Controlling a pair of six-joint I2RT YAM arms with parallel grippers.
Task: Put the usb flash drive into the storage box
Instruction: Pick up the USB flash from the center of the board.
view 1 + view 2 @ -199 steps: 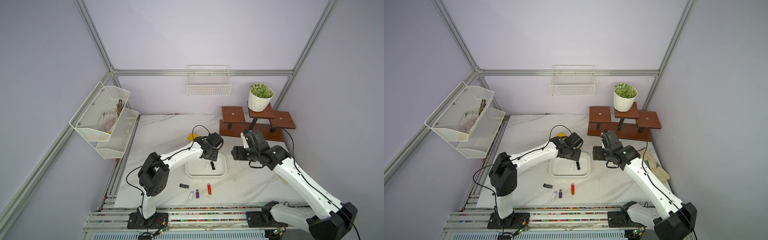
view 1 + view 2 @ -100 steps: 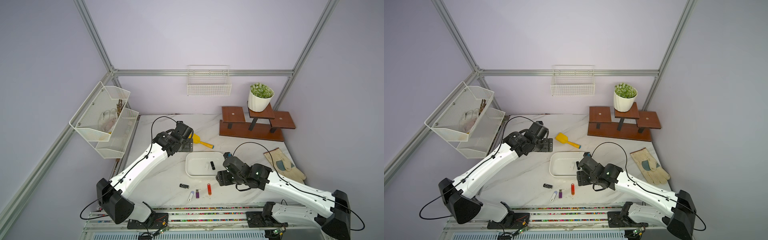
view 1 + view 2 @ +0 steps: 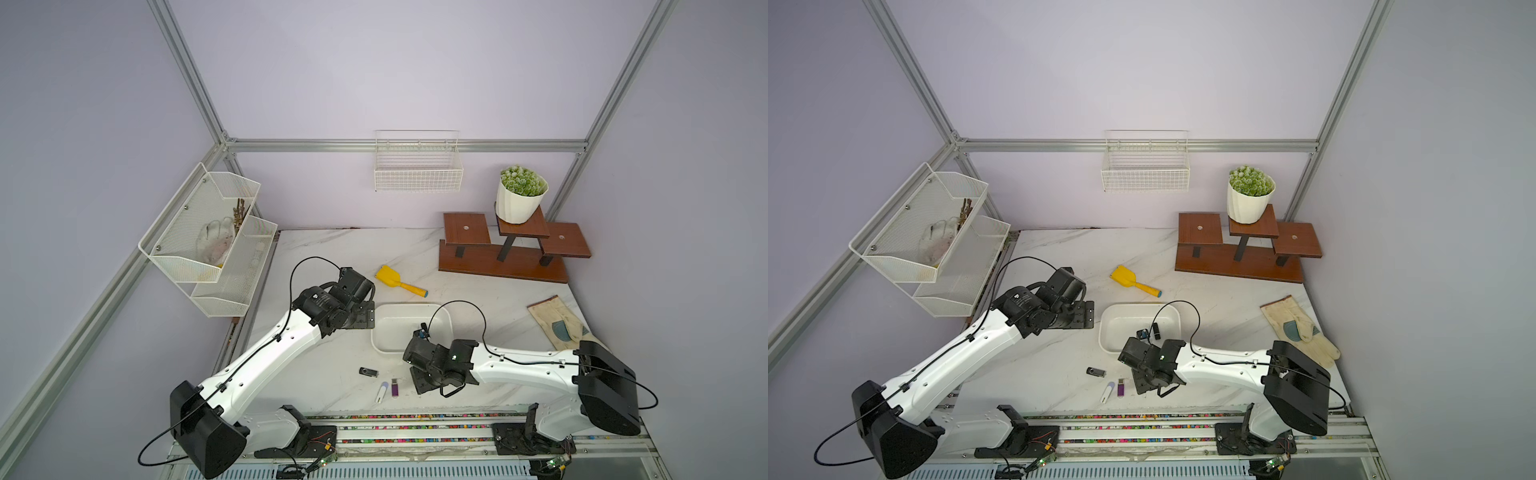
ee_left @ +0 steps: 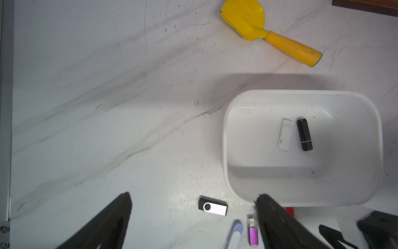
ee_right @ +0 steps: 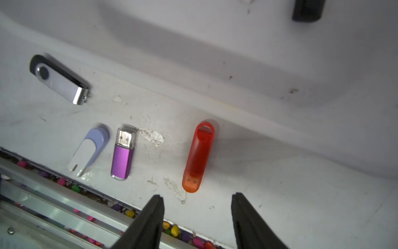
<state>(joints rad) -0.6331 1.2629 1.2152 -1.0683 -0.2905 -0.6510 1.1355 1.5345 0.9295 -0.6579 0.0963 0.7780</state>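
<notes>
Just changed: the right arm is down at the front of the counter [image 4: 107,107], and the left arm has backed off from over the storage box [image 4: 301,92].
Left fingers [image 4: 112,220]: spread wide and empty, hanging beside the box's left end.
Right fingers [image 5: 148,220]: moderately apart with nothing between them, their tips just short of the red flash drive [image 5: 199,157].
Red flash drive: flat on the counter just in front of the box, plug end toward the right fingers; hidden under the wrist in both top views.
In the box: a black flash drive [image 4: 304,134] and a white flash drive [image 4: 285,134], side by side.
Still outside: the swivel flash drive [image 5: 59,79], the lavender flash drive [image 5: 88,151] and the purple flash drive [image 5: 123,155], all on the counter.
Against a second ago: the left fingers were then right over the box and the right arm was raised beside it; the red drive was in plain sight from above.
Meaning: the black drive looks delivered and red looks next. The fingers need to slide forward to straddle it before closing.
</notes>
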